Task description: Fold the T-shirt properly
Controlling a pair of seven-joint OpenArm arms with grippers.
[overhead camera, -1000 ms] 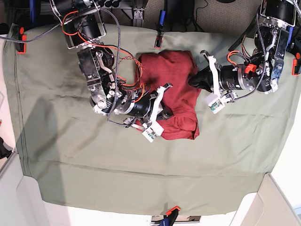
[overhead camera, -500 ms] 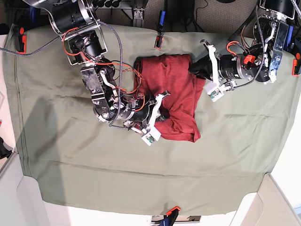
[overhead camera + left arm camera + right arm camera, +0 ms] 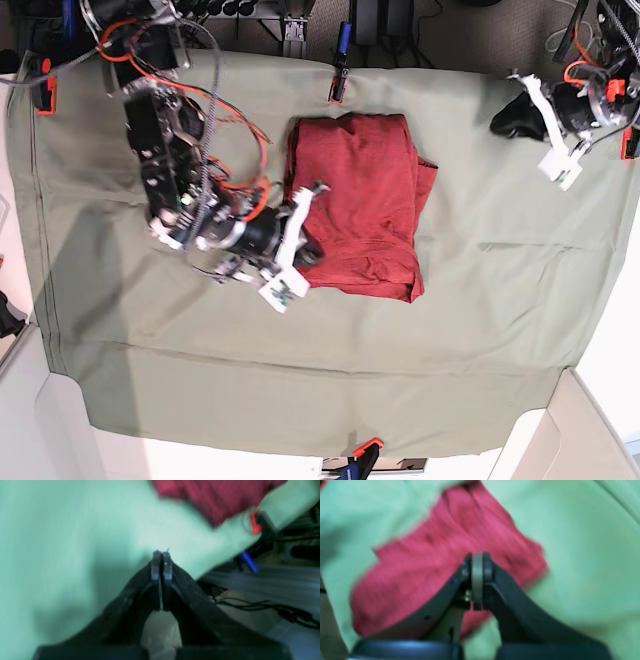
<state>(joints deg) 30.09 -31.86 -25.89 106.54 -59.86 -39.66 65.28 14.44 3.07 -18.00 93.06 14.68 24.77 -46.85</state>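
The dark red T-shirt [image 3: 365,205] lies folded into a rough rectangle in the middle of the sage-green cloth [image 3: 480,300]. My right gripper [image 3: 308,252] hovers at the shirt's lower left edge, jaws shut with nothing between them. In the blurred right wrist view the T-shirt [image 3: 425,570] fills the space behind the shut right gripper [image 3: 477,556]. My left gripper [image 3: 505,120] is up at the back right corner, well clear of the shirt and shut. The left wrist view has the left gripper [image 3: 161,554] empty over bare cloth, with the T-shirt [image 3: 215,497] far off.
Orange-and-black clamps pin the cloth at the back middle [image 3: 337,82], the left corner [image 3: 42,88], the right edge [image 3: 630,135] and the front [image 3: 364,450]. The table's back edge with cables runs close behind the left gripper.
The left arm has pulled away from the shirt's right side to the back right corner. The right arm has drawn back left off the shirt. The shirt now lies flatter.
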